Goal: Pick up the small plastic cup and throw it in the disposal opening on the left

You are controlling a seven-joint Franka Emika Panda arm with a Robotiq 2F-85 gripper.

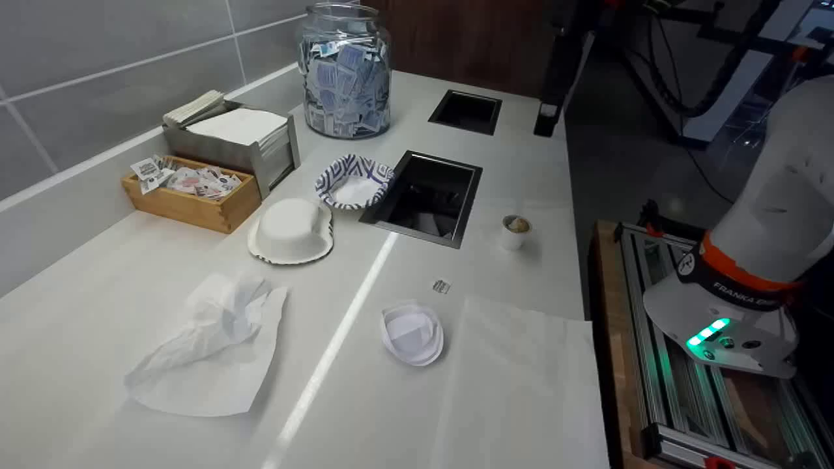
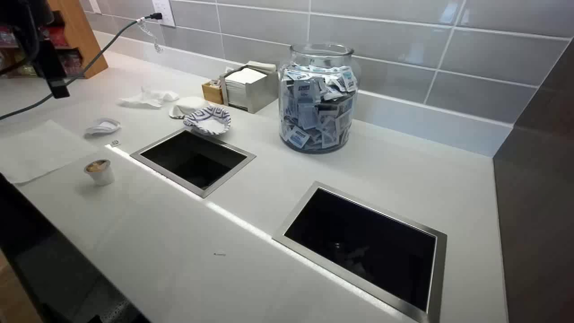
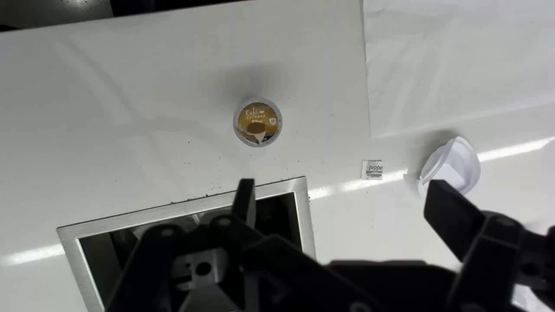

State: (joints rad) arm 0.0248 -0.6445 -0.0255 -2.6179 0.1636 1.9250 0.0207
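Observation:
The small plastic cup is white with a brown printed lid. It stands upright on the counter in both exterior views point(image 1: 513, 236) point(image 2: 101, 175), and from above in the wrist view point(image 3: 257, 122). The left disposal opening, a dark hole with a metal rim, lies near the cup in both exterior views point(image 1: 468, 205) point(image 2: 172, 176) and below it in the wrist view point(image 3: 173, 211). My gripper point(image 3: 342, 186) is open and empty, high above the counter. Its left finger overlaps the opening; the cup is ahead, below and left of the fingers. A dark finger shows in an exterior view point(image 1: 547, 120).
A second opening point(image 2: 438, 269) lies farther along. A patterned bowl point(image 1: 348, 170) touches the left opening's rim. A glass jar point(image 2: 316, 103), napkin holder point(image 1: 277, 156), wooden box point(image 1: 195, 212), upturned bowl point(image 1: 292, 228), folded white piece point(image 3: 451, 167) and pepper packet point(image 3: 373, 170) are around.

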